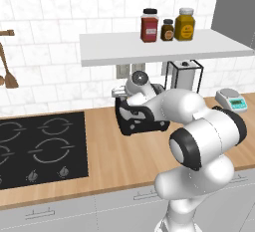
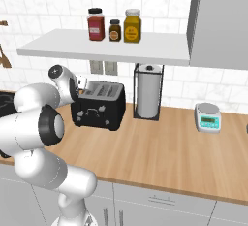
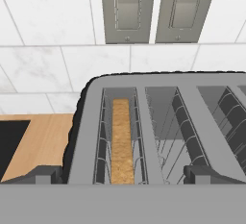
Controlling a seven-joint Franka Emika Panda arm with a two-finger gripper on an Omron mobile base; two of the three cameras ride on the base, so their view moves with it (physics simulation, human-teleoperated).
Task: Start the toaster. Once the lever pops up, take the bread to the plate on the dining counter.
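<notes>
Tool [image 3: 123, 174] spread wide, holding nothing, poised directly above the toaster [image 2: 98, 105] — fingertips [image 3: 42, 174] straddle its left slots. Toaster: black, boxy, grey slotted top, white marks on front, standing on the wood table [image 2: 160, 147] near the tiled wall. Bread [image 3: 122, 141] sits upright in the leftmost slot — tan, grainy top edge showing.

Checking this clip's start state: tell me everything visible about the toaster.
The toaster is a black, boxy appliance with white marks on its front and grey slots on top. It stands upright on the wooden wall counter, beside the hob and left of the wire-framed white appliance. The bread sits on edge in its leftmost slot in the hand view.
</notes>
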